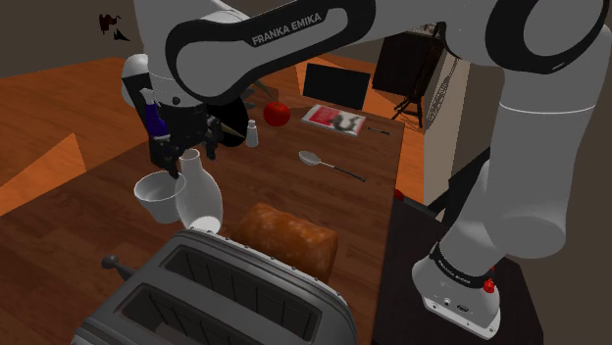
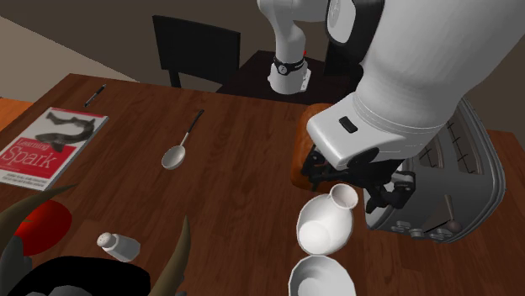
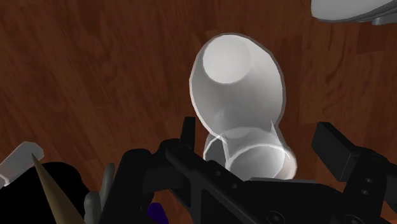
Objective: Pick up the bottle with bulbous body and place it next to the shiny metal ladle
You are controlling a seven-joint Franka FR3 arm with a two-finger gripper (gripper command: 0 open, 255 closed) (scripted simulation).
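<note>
Wooden and dark brown, the long surface carries everything. The white arm arches across it from the stand at one long edge. A grey two-slot toaster fills one short end, with a brown loaf of bread just beside it. Near the opposite short end lies a magazine with a red and white cover.

The black claw hangs directly over the white bottle, and its fingers are spread apart on either side of the narrow neck. In the wrist view a gap shows between each finger and the neck, so nothing is gripped. The bottle, with its bulbous body, stands close to the toaster end, toward the long edge away from the stand. A white bowl sits just beside it, nearer that edge.

The shiny metal ladle lies flat around the middle of the surface, well apart from the bottle and closer to the stand-side edge. A red round fruit rests near the magazine, and a small white shaker sits between that fruit and the bottle.
</note>
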